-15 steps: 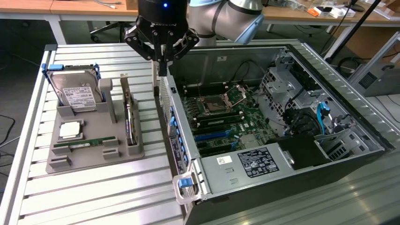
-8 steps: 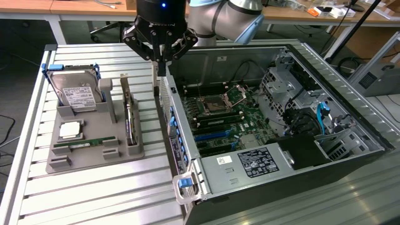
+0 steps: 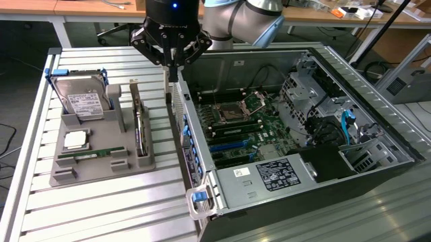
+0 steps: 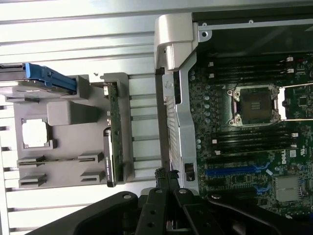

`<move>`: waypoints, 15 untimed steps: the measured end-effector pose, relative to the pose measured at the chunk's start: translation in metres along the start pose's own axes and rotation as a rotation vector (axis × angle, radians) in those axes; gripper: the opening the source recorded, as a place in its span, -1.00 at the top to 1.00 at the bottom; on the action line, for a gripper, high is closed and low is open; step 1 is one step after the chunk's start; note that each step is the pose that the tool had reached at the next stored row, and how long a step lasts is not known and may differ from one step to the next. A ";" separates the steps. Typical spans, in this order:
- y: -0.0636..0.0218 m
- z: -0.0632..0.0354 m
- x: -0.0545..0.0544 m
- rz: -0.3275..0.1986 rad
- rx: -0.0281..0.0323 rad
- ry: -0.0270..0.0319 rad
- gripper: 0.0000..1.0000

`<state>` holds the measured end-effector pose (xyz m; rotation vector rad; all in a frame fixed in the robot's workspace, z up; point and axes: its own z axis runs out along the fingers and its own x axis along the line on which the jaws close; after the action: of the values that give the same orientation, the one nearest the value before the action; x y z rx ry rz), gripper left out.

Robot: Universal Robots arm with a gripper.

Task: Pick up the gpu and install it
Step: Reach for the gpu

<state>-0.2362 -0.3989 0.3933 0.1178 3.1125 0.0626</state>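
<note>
Exterior view: a silver and grey robot arm (image 3: 243,20) reaches down from the top of the scene. It carries a black gripper (image 3: 173,74) whose two fingers are pressed together with nothing between them. The fingertips hang just above the near wall of an open grey metal computer case (image 3: 243,63). That wall lies between the case and a grey plastic holder tray (image 3: 101,169).

The tray lies on a silver slatted metal table (image 3: 101,212), on the exterior view's left of the case. The gpu (image 3: 139,126), a thin flat green circuit card with a black cooler, stands on its long edge in a slot. This slot is along the side of the tray nearest the case. The gripper is near the far end of the card but apart from it.

The tray also holds a silver hard drive with a white label (image 3: 82,101), propped upright. A square silver processor chip (image 3: 75,139) lies flat and a slim green memory stick (image 3: 91,153) stands on its long edge.

Inside the case lies a green motherboard (image 3: 263,121) with an open processor socket (image 3: 232,112).

Wrist view: the closed gripper (image 4: 164,172) points at the silver case wall (image 4: 181,122). The gpu (image 4: 111,147) stands edge-on in its tray (image 4: 68,142) slot, beside the fingertips and untouched. The processor chip (image 4: 35,133) and the hard drive (image 4: 44,77), which has a blue bracket, sit further across the tray. On the other side of the wall are the motherboard (image 4: 230,196) and its socket (image 4: 255,104). The table (image 4: 73,29) runs beyond the tray.
</note>
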 end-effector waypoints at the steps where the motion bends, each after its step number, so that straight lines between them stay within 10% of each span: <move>1: 0.0000 0.0000 0.000 0.000 0.0001 0.0000 0.79; 15: -0.0002 -0.0001 0.003 0.000 0.0013 -0.0001 0.79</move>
<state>-0.2393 -0.3989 0.3933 0.1179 3.1125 0.0605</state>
